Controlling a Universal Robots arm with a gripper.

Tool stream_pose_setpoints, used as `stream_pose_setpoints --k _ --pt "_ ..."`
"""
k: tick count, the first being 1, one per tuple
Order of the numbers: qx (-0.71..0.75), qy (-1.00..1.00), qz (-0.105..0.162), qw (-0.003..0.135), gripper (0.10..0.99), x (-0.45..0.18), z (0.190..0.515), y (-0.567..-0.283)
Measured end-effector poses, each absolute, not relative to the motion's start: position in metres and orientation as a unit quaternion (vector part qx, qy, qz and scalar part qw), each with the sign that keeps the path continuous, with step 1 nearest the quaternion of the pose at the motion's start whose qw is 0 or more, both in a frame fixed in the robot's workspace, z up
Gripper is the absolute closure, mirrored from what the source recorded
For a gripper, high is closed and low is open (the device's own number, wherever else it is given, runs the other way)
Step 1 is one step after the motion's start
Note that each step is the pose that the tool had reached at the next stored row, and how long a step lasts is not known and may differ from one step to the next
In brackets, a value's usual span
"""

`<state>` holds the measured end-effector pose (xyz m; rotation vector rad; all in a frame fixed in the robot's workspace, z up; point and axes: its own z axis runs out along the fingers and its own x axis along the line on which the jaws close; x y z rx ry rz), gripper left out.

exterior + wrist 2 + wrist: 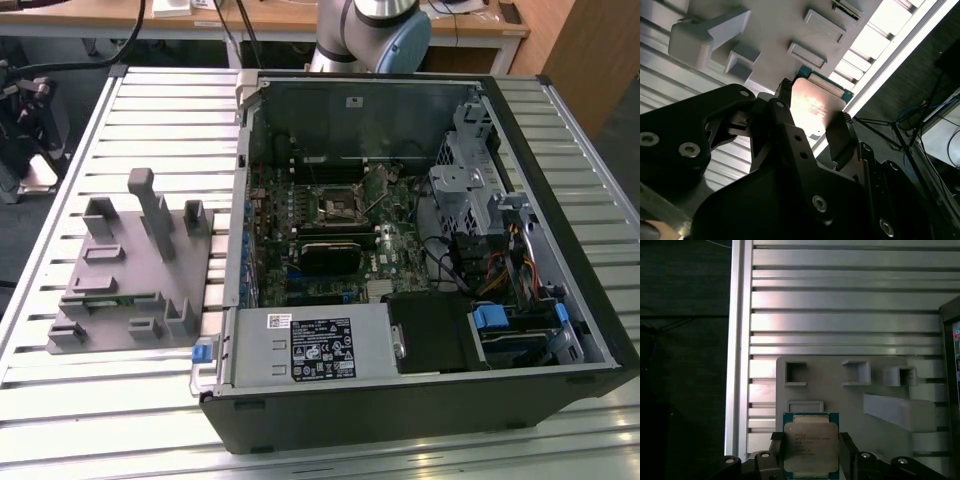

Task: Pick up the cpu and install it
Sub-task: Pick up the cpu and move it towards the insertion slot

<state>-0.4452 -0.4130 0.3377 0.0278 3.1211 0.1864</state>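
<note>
Gripper (pixel 811 447) fingers are clenched on the cpu (pixel 811 440), one on each of two opposite edges, and in both wrist views the chip sits squarely between them with its pale metal top facing the first wrist camera.

Going by size, the slatted metal table (pixel 150 400) carries everything. On it, toward the exterior view's right, lies the open computer case (pixel 400 415), with the arm's base (pixel 375 30) behind its far wall. Toward the exterior view's left, just beside the case, sits the grey plastic fixture (pixel 120 290) with its upright posts and shallow pockets. Inside the case the motherboard (pixel 300 240) lies flat, and near its middle is the square socket (pixel 340 205), whose dark centre looks unfilled as far as I can judge.

Smallest is the cpu (pixel 820 100) itself. In both wrist views the fixture (pixel 840 395) lies behind it, so the chip is over the fixture end of the table, well apart from the socket. Whether it is just clear of the fixture or high above it I cannot tell.

As I read it, the pick-up is done, or all but done, since the grasp looks firm. The carry across to the case and the seating in the socket are left.
</note>
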Motion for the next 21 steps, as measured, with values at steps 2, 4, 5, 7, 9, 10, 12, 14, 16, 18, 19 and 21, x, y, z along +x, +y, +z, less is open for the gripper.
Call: stream_pose_setpoints --k 2,4,5,7,9,10,12,14,16,18,19,21 --pt "0.009 0.998 0.060 0.007 0.557 -0.445 0.343 -0.413" --pt "0.009 0.998 0.060 0.007 0.557 -0.445 0.351 -0.412" --pt "0.009 0.998 0.060 0.007 0.557 -0.445 0.354 -0.412" --pt "0.009 0.998 0.060 0.007 0.557 -0.445 0.360 -0.412" --pt "0.009 0.998 0.060 0.007 0.557 -0.445 0.366 -0.411" --pt "0.009 0.998 0.060 0.007 0.557 -0.445 0.368 -0.411" --pt "0.009 0.998 0.060 0.007 0.557 -0.445 0.375 -0.410" --pt "0.009 0.998 0.060 0.008 0.557 -0.445 0.381 -0.410" --pt "0.009 0.998 0.060 0.008 0.557 -0.445 0.387 -0.410" --pt "0.009 0.998 0.060 0.008 0.557 -0.445 0.393 -0.410" --pt "0.009 0.998 0.060 0.008 0.557 -0.445 0.396 -0.410" --pt "0.009 0.998 0.060 0.008 0.557 -0.445 0.398 -0.409"
